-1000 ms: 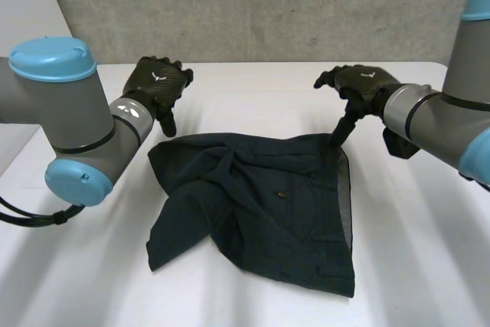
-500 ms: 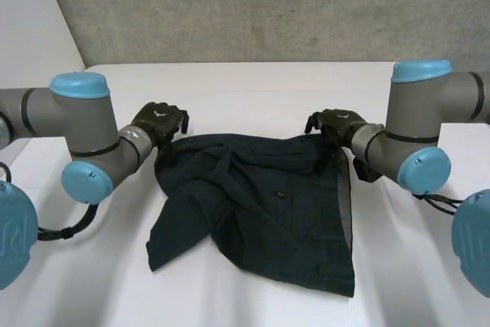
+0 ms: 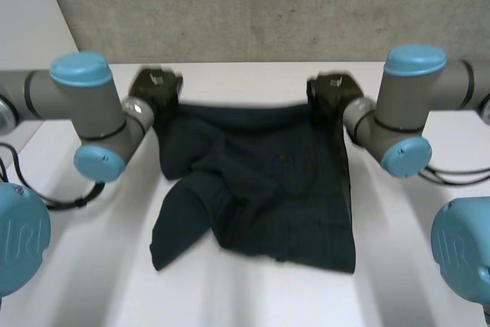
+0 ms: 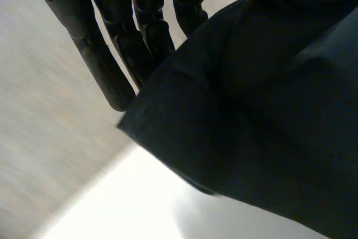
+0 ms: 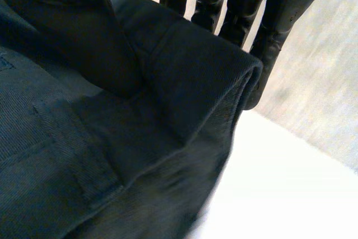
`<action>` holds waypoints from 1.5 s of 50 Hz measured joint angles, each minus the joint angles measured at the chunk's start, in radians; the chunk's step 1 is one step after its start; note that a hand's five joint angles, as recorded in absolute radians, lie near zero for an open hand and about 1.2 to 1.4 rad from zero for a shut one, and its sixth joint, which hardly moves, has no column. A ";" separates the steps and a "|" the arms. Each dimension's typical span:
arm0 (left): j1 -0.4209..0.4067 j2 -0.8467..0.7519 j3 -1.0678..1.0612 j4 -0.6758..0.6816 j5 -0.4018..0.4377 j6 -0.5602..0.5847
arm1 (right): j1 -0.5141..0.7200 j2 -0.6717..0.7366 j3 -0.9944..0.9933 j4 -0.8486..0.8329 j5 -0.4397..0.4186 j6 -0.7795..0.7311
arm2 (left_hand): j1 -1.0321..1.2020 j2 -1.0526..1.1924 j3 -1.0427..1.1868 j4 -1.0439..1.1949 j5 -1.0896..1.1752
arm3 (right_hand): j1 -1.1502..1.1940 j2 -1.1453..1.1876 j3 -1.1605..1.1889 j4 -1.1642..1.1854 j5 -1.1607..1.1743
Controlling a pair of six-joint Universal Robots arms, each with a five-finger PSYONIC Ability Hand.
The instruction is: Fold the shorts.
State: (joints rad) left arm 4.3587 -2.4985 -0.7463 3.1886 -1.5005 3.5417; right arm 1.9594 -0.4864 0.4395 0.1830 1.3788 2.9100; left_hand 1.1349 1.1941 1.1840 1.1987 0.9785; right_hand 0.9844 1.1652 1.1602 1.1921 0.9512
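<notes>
The shorts are dark and lie in the middle of the table. They are crumpled, and one twisted flap points toward the near left corner of the table. Their far edge makes a nearly straight line between the two hands, not far from the far edge of the table.

The left hand has the far left corner of the shorts. In the left wrist view its fingers are straight behind the cloth, and the thumb seems to press from the front, so I judge it is pinching this corner. The right hand has the far right corner in the same way: its fingers stand behind a thick, doubled hem and the thumb pushes into the cloth from the other side.

I think the cloth is light, soft and without any stiffness. It hangs and wrinkles wherever no hand supports it, so it will follow the hands but will not keep a shape. The weave looks matte, probably not slippery. The thick hems and corners are the best places to take hold, because there a pinch catches several layers. One risk is that the twisted flap gets folded inside.
</notes>
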 measured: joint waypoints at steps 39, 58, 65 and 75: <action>-0.104 0.332 -0.634 0.359 -0.179 0.014 | 0.001 -0.257 0.454 -0.236 -0.094 -0.202 | 0.000 0.005 0.006 0.003 0.022 | 0.000 0.011 0.022 0.000 0.030; -0.129 0.493 -0.814 -0.147 -0.277 0.056 | -0.013 -0.497 0.782 0.117 -0.090 -0.346 | 0.000 0.005 0.006 0.004 0.022 | 0.000 0.011 0.022 0.001 0.030; -0.166 0.666 -1.021 -0.280 -0.264 0.203 | -0.014 -0.667 1.005 0.278 -0.095 -0.506 | 0.000 0.005 0.006 0.004 0.022 | 0.000 0.011 0.022 0.001 0.030; -0.254 0.854 -1.172 -0.216 -0.235 0.344 | -0.015 -0.779 1.216 0.242 -0.091 -0.670 | -0.937 -0.940 -0.924 -0.949 -0.891 | 0.000 0.011 0.022 0.001 0.030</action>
State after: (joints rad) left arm 4.1045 -1.6440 -1.9185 2.9726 -1.7351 3.8855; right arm 1.9448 -1.2653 1.6559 0.4250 1.2875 2.2398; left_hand 0.1983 0.2540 0.2602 0.2492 0.0876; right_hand 0.9844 1.1759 1.1823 1.1927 0.9815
